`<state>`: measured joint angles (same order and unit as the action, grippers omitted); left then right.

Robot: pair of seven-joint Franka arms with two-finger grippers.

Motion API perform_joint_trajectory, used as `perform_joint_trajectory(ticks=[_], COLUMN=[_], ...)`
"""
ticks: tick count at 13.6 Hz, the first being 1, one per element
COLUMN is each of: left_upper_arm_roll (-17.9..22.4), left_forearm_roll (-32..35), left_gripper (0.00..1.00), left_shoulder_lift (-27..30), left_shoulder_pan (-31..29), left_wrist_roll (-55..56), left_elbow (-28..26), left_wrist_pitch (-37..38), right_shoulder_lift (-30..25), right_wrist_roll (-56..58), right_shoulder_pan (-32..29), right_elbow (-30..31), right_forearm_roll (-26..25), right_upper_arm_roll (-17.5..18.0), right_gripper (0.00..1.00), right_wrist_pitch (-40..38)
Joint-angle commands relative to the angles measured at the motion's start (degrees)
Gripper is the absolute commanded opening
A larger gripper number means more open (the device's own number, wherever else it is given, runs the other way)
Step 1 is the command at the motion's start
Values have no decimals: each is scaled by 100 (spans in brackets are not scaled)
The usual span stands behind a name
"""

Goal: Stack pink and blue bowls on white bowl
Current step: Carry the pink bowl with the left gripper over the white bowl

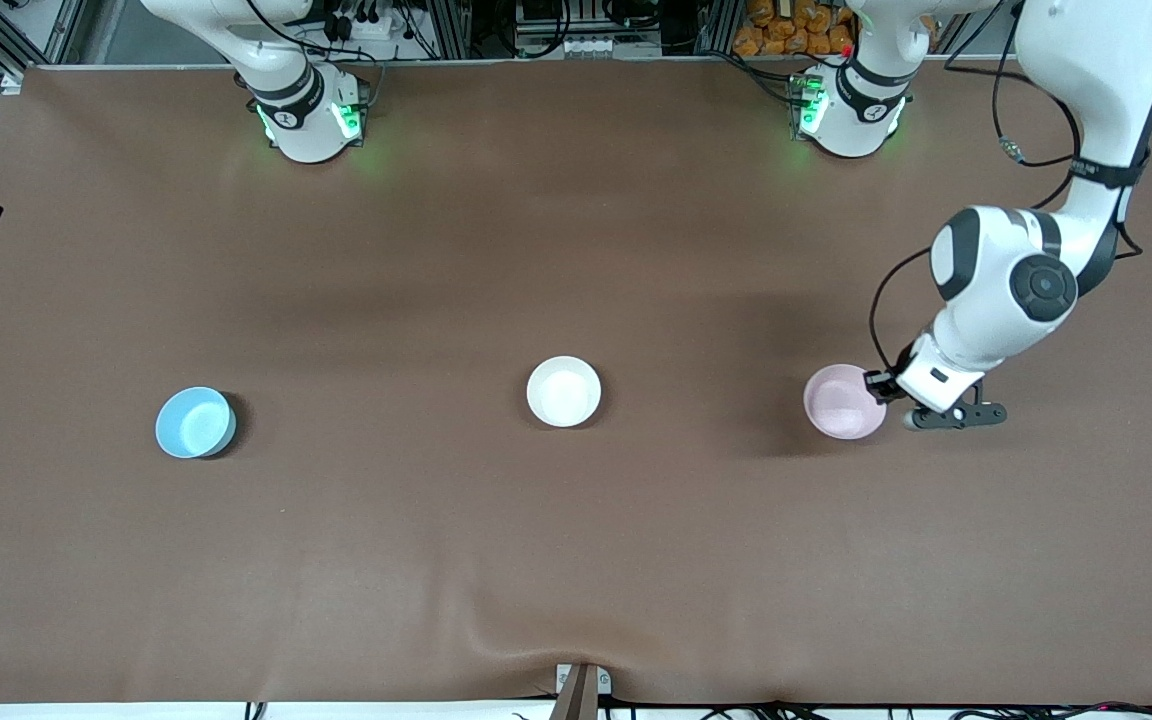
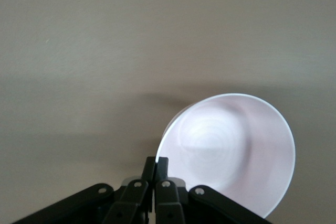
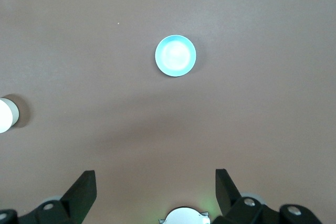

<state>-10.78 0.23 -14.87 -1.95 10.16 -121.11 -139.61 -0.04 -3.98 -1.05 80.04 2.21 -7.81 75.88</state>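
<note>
left gripper pinches the pink bowl's rim; blue bowl waits

the left gripper (image 1: 881,385) is at the pink bowl (image 1: 842,401), toward the left arm's end of the table, and its fingers (image 2: 156,169) are clamped tight on the bowl's rim, one inside the wall and one outside, as the left wrist view shows. the bowl is lifted clear of the brown table (image 1: 576,250).

the white bowl (image 1: 563,391) stands in the middle of the table, well apart from the pink one. the blue bowl (image 1: 195,422) stands toward the right arm's end, a little nearer the front camera than the white bowl. all three are upright.

the right gripper (image 3: 155,190) hangs high over the table near its own base, fingers spread wide and holding nothing; that arm waits, with the blue bowl in sight below.

the bowls look stiff, smooth and glossy, likely light but slippery. a rim pinch is the sensible hold, since the body is too wide to span. held at one edge, the bowl may tip or slide, so a level, slow carry would be wise.
</note>
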Motion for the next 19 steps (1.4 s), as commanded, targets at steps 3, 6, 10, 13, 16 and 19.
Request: perform_joint_trajectory(ticks=[3, 6, 10, 13, 16, 19], left_upper_arm_roll=[-625, -1240, -1821, -1928, -1928, -1910], left_forearm_roll=[21, 21, 12, 12, 30, 91], left_gripper=[0, 0, 0, 0, 0, 0], left_shoulder_lift=[389, 371, 275, 29, -287, -665], left_shoulder_pan=[-16, -16, 46, 361, 765, 1152], left_wrist_roll=[388, 1153, 1971, 2673, 3411, 4141], left_elbow=[640, 765, 923, 1256, 1607, 1994], left_wrist_pitch=[1136, 1235, 1217, 1217, 1217, 1209], right_shoulder_lift=[-39, -39, -39, -39, -39, -39], right_wrist_roll=[46, 46, 46, 46, 46, 46], right_shoulder_pan=[-70, -70, -71, -79, -79, -70], right_elbow=[-41, -41, -41, -41, -50, -41], right_forearm_roll=[51, 51, 51, 51, 51, 51], right_upper_arm_roll=[43, 52, 52, 43, 43, 52], right_gripper=[100, 100, 100, 100, 100, 100], right_wrist_pitch=[-56, -56, -56, -56, -56, -56])
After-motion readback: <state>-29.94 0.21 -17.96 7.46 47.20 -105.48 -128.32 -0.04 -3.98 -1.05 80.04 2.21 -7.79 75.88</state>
